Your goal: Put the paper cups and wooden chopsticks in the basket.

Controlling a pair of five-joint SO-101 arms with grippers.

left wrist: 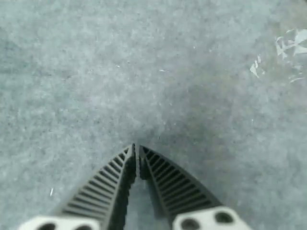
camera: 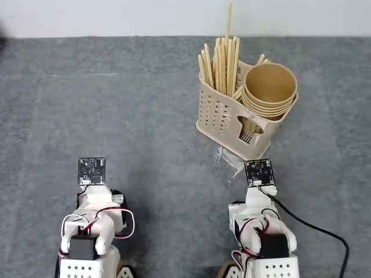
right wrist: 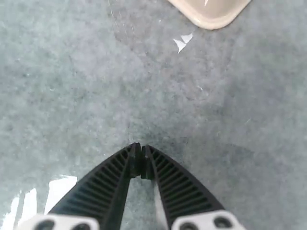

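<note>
A cream slotted basket stands at the back right of the grey mat. Several wooden chopsticks stand upright in its left part. A stack of tan paper cups sits in its right part. My left gripper is shut and empty over bare mat, with its arm folded back at the near left. My right gripper is shut with nothing in it, a little in front of the basket's corner; its arm is at the near right.
A crumpled clear plastic wrapper lies on the mat just in front of the basket, and shows as pale scraps ahead of the right gripper. A black cable trails from the right arm. Open mat spreads on the left half.
</note>
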